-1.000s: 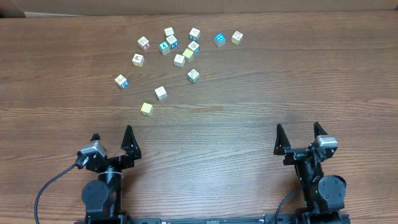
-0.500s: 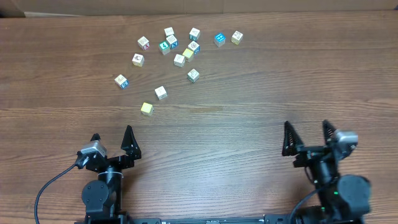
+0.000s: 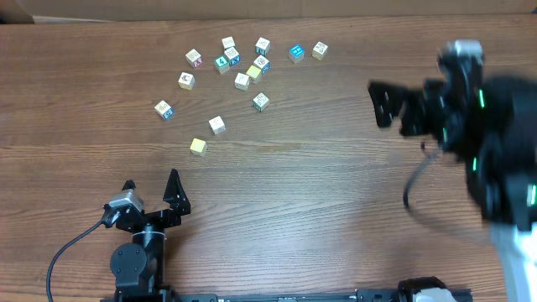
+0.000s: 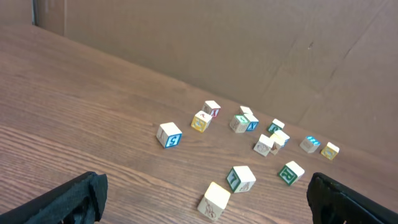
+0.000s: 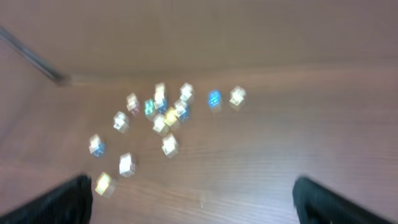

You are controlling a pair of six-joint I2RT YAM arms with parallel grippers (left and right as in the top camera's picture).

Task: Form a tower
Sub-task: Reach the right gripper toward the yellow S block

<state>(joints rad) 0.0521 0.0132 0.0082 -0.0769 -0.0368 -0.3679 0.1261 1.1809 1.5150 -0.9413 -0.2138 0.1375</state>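
**Left, near edge:** the left tool sits low over the brown wood-grain desk. Its two black fingers are spread apart with nothing between them. In the left wrist view the fingers frame the bottom corners of the picture.

**Centre-left, far half of the desk:** the small wooden toy cubes lie scattered in a loose group. Each rests singly on the desk, none on top of another, so the tower has no tier yet.
- The leftmost is a pale cube with a blue face.
- Nearest the left tool, apart from the rest, lies the plain pale-yellow wooden cube.
- Just beyond it is a pale printed cube.
- At the right end of the group stand a blue-faced cube and a cream cube.

**Right:** the right tool, blurred, is raised above the desk to the right of the cubes, jaws wide apart and empty. Its wrist view, also blurred, looks down on the group.
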